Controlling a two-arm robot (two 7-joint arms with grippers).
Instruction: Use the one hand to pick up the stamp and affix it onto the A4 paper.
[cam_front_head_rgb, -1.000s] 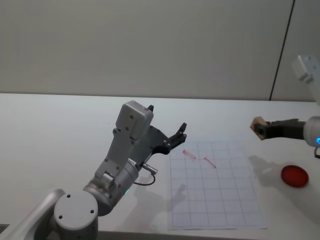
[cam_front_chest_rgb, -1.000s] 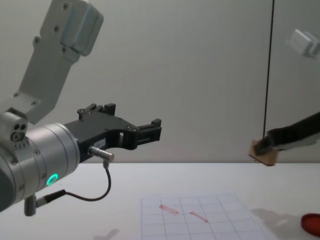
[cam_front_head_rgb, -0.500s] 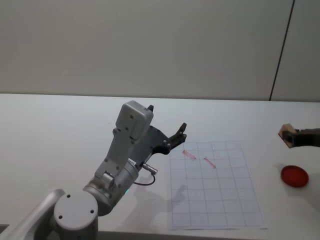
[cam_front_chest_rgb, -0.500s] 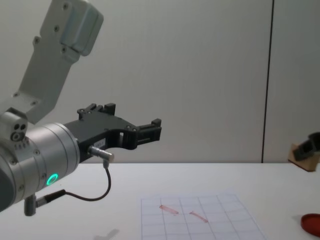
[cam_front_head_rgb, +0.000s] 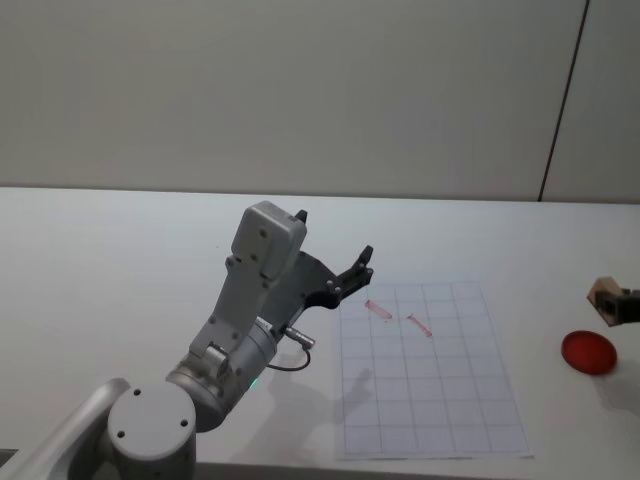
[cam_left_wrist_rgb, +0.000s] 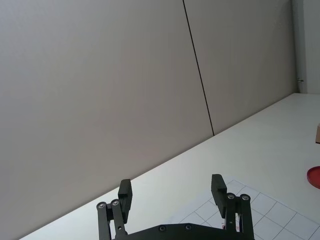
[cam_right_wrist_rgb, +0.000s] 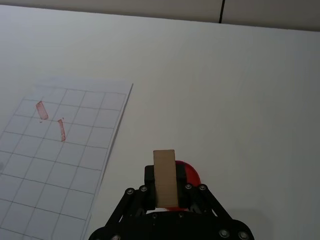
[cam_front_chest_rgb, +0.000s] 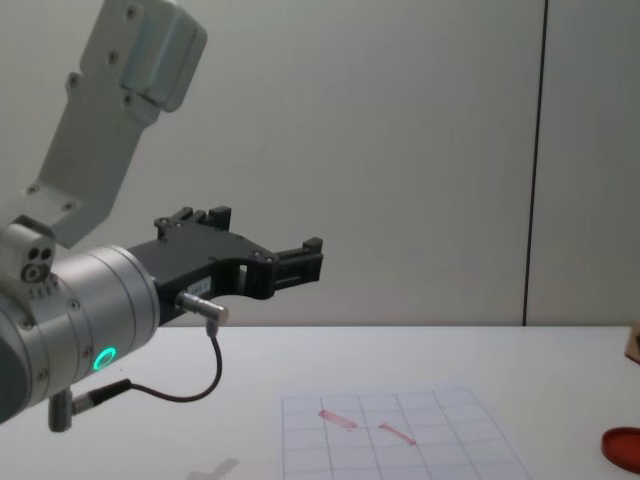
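clearly light and rigid, the stamp (cam_right_wrist_rgb: 164, 178) sits clenched by its side faces in the right hand (cam_right_wrist_rgb: 166, 196) fingers above the red pad (cam_front_head_rgb: 588, 352) near the surface's right edge, well apart from the paper (cam_front_head_rgb: 430, 370), while the left hand (cam_left_wrist_rgb: 172, 194) hangs with fingers spread.

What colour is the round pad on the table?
The round pad is red, clearest in the head view.

Left gripper (cam_front_chest_rgb: 300, 262) hangs open by the left edge of the A4 paper (cam_front_chest_rgb: 400, 440).
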